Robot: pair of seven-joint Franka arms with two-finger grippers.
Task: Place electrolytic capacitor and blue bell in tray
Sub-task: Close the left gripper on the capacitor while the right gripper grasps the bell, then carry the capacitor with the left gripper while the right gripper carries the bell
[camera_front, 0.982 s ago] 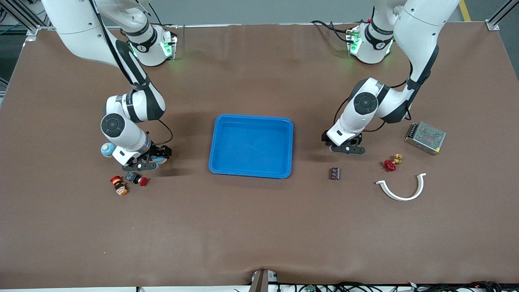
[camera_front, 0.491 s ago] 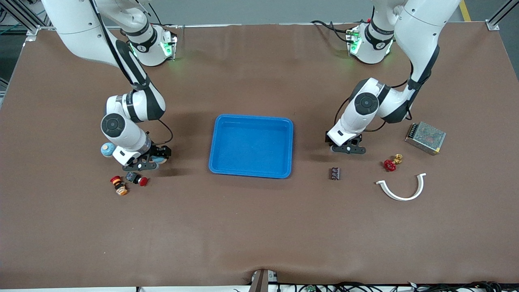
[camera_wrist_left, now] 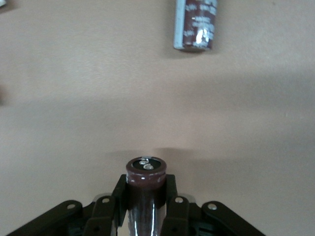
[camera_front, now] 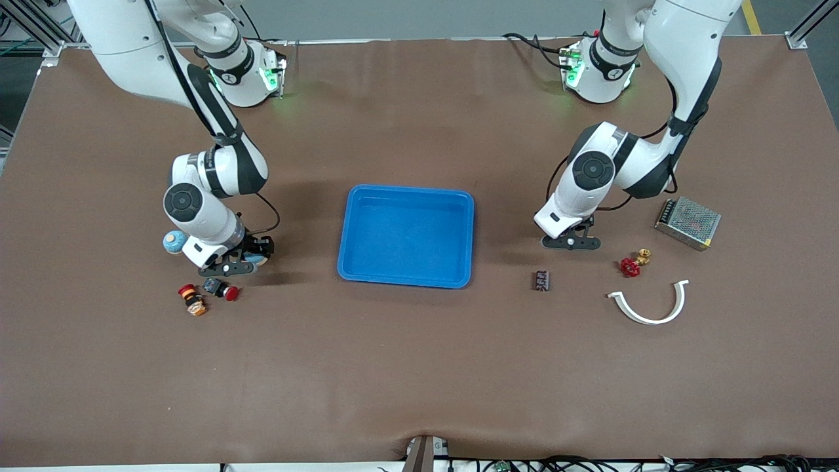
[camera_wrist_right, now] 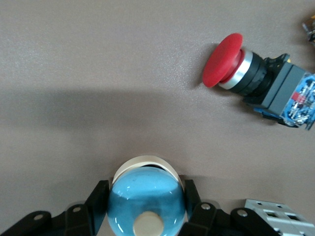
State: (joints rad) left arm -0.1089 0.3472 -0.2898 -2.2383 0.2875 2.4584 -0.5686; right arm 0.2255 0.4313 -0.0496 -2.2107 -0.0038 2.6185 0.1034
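Note:
The blue tray (camera_front: 409, 190) lies at the table's middle. My left gripper (camera_front: 569, 242) hangs low over the table beside the tray, toward the left arm's end. In the left wrist view it (camera_wrist_left: 145, 186) is shut on a dark brown electrolytic capacitor (camera_wrist_left: 145, 178). A second capacitor (camera_front: 541, 280) lies on the table nearer the front camera; it also shows in the left wrist view (camera_wrist_left: 195, 24). My right gripper (camera_front: 229, 265) is low near the tray's other end. In the right wrist view it (camera_wrist_right: 146, 191) is shut on a blue bell (camera_wrist_right: 146, 199).
A second blue bell (camera_front: 172, 242) sits beside my right gripper. Two red push buttons (camera_front: 221, 288) (camera_front: 191, 299) lie nearer the front camera. A red valve handle (camera_front: 630, 265), a white curved piece (camera_front: 649, 308) and a metal power supply (camera_front: 688, 221) lie toward the left arm's end.
My left gripper has shifted a little away from the tray, toward the left arm's end, with the capacitor in it. My right gripper has hardly moved.

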